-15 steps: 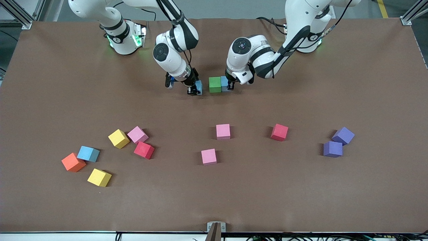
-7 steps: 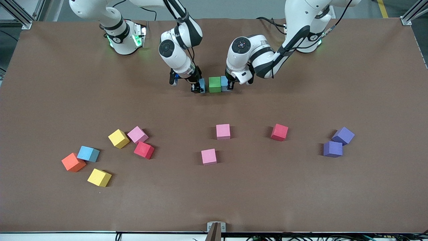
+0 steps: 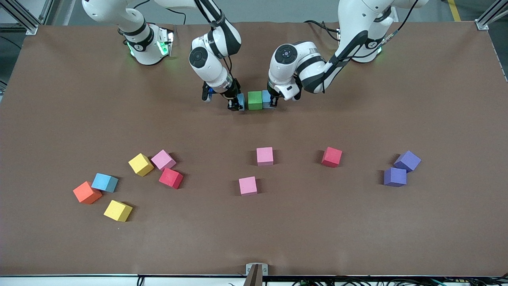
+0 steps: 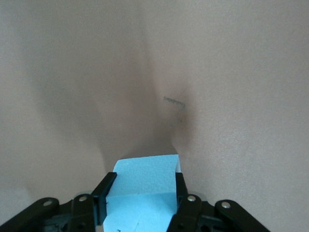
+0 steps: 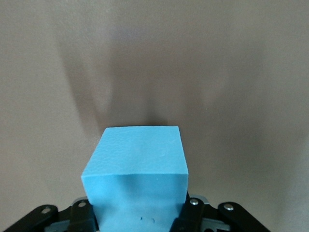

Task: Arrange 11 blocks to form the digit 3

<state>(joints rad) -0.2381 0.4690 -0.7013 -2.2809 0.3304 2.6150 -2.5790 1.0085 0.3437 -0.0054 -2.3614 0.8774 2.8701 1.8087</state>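
Note:
A green block point(image 3: 254, 100) sits on the table near the robots' bases. My right gripper point(image 3: 235, 104) is shut on a light blue block point(image 3: 241, 99) point(image 5: 137, 169), just short of the green block on the side toward the right arm's end. On the green block's side toward the left arm's end, my left gripper point(image 3: 273, 102) is shut on another light blue block point(image 3: 266, 98) point(image 4: 142, 186). Together the three form a short row. Both held blocks fill the space between the fingers in the wrist views.
Loose blocks lie nearer the front camera: pink point(image 3: 264, 155), pink point(image 3: 248, 185), red point(image 3: 331, 156), two purple point(image 3: 407, 161) point(image 3: 395, 176). Toward the right arm's end are yellow point(image 3: 140, 164), pink point(image 3: 163, 159), red point(image 3: 171, 177), light blue point(image 3: 104, 182), orange point(image 3: 87, 192) and yellow point(image 3: 118, 210).
My right gripper has carried its light blue block sideways toward the green block and now holds it just short of it. The left arm has not moved.

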